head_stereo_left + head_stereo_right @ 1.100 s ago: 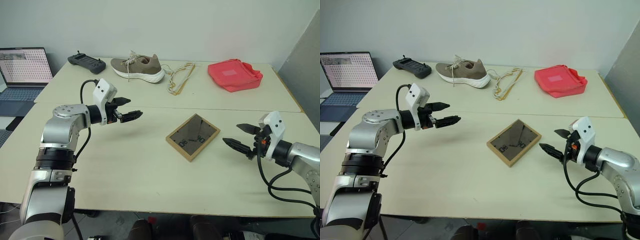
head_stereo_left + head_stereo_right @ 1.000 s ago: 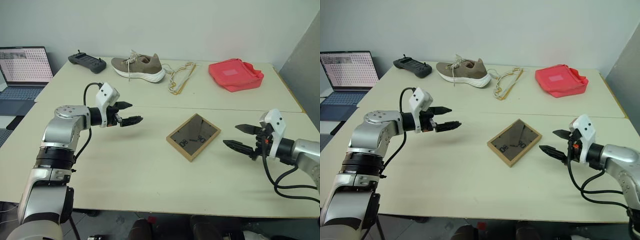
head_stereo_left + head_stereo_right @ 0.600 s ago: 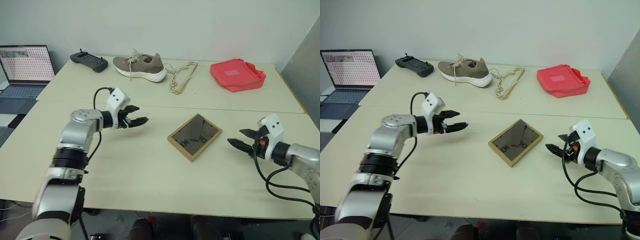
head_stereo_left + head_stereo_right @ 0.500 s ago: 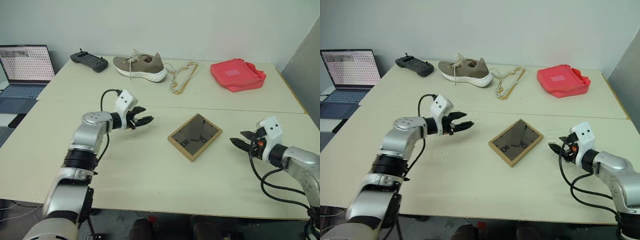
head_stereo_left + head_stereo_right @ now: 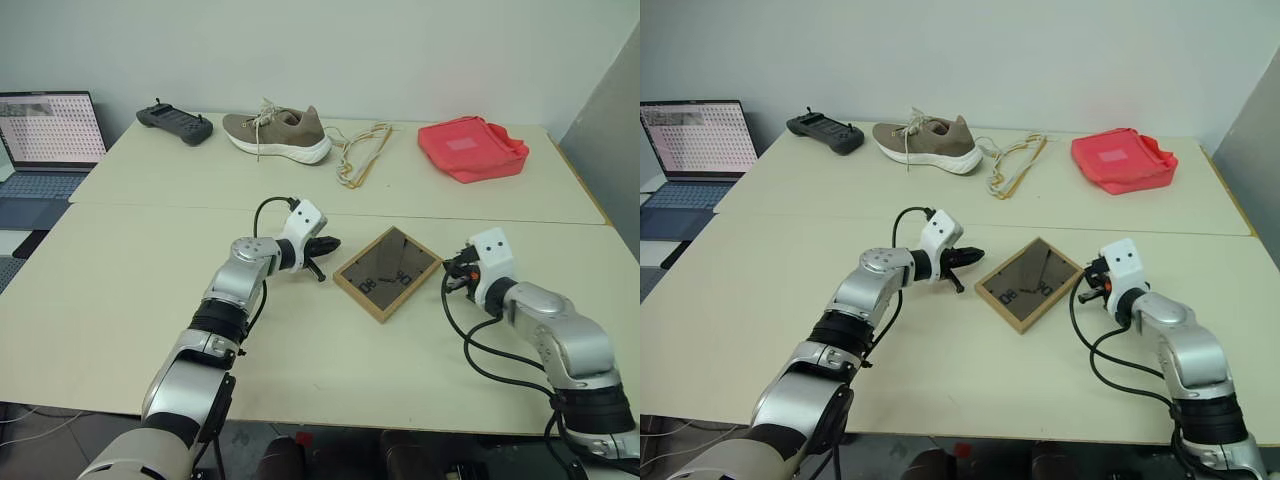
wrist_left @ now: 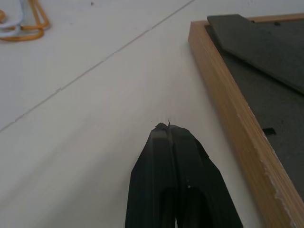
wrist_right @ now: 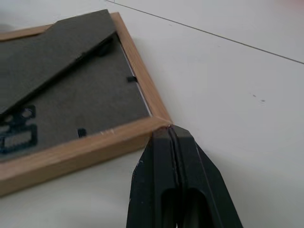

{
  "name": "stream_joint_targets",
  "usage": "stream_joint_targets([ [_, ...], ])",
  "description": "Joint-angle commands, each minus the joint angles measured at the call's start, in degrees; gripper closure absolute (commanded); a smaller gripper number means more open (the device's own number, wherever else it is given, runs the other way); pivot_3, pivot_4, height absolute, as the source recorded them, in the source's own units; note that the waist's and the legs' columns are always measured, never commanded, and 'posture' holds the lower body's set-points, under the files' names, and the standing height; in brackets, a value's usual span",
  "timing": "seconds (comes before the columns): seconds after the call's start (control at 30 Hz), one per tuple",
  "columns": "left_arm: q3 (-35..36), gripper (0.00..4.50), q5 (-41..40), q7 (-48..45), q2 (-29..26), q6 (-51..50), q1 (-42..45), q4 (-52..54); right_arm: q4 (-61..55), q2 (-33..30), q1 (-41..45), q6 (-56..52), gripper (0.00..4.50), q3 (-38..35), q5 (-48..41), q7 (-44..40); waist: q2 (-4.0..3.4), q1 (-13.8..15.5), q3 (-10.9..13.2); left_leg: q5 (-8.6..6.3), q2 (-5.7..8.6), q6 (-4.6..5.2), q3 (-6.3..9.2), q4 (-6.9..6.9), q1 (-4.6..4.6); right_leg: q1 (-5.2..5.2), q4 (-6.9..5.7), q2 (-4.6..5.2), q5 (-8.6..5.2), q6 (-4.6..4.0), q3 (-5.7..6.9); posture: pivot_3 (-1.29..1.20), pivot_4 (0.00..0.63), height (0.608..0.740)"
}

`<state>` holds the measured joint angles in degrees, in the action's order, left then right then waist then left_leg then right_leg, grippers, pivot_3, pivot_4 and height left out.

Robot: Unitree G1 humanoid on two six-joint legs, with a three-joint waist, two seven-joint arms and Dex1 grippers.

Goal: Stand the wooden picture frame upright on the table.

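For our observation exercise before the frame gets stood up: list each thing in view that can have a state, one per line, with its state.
wooden picture frame: lying flat on the table, back up, stand folded in.
left gripper: shut, empty, beside the frame's left edge.
right gripper: shut, empty, at the frame's right corner.
laptop: open, screen lit.
shoe: upright, laces loose.
red bag: lying flat.

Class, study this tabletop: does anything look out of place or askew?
Yes. The wooden picture frame lies flat, back side up, turned diagonally to the table edges rather than standing. A single shoe and loose cords at the far side also look odd.
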<state>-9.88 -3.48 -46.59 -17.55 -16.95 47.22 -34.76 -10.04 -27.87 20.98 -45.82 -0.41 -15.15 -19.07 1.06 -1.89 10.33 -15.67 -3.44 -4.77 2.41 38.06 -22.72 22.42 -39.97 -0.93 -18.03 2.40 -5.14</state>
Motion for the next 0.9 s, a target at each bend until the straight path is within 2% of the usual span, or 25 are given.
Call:
stream_joint_targets([
  [0.03, -2.4, 4.48, 0.9, -3.0, 0.1, -0.5, 0.0, 3.1, 3.1, 2.0, 2.7, 1.7, 4.5, 1.8, 1.9, 0.3, 0.0, 0.0, 0.0, 0.0, -0.01, 0.0, 0.0, 0.0, 0.0, 0.0, 0.0, 0.0, 0.0, 0.0, 0.01, 0.0, 0.15, 0.74],
  [0.23, -3.4, 4.48, -0.3, -5.9, -1.7, -6.5, -5.5, 13.2, 5.3, 4.8, 5.2, 3.0, 4.5, 3.6, 2.3, -1.5, -0.02, -0.3, 0.0, 0.0, -0.03, 0.0, 0.0, -0.01, 0.01, 0.02, -0.02, -0.01, 0.0, 0.0, 0.0, 0.0, 0.15, 0.74],
  [0.53, -2.7, 4.48, -3.0, -6.3, -8.9, -20.8, -16.3, 36.0, -4.0, 8.1, 2.3, -2.6, 4.5, 7.0, -2.3, -6.7, -0.05, -0.5, 0.0, 0.01, -0.06, -0.01, 0.03, -0.01, 0.01, 0.02, -0.05, 0.0, 0.0, 0.0, 0.03, 0.0, 0.15, 0.74],
  [0.8, -2.4, 4.48, -5.0, -5.9, -16.1, -30.5, -20.7, 48.4, -9.8, 4.1, 0.5, -7.2, 4.5, 10.2, -3.2, -11.1, -0.04, -0.4, 0.0, 0.0, -0.06, 0.0, 0.06, -0.02, 0.01, 0.02, -0.02, -0.01, 0.0, 0.0, 0.04, 0.0, 0.15, 0.74],
  [0.9, -0.7, 4.48, -6.8, -7.6, -20.5, -33.4, -23.0, 51.7, -9.4, 0.7, -0.1, -6.5, 4.5, 11.3, -1.9, -13.0, -0.04, -0.5, 0.0, 0.0, -0.06, 0.0, 0.06, -0.04, 0.02, 0.02, -0.01, -0.01, -0.01, -0.01, 0.03, 0.0, 0.15, 0.74],
])
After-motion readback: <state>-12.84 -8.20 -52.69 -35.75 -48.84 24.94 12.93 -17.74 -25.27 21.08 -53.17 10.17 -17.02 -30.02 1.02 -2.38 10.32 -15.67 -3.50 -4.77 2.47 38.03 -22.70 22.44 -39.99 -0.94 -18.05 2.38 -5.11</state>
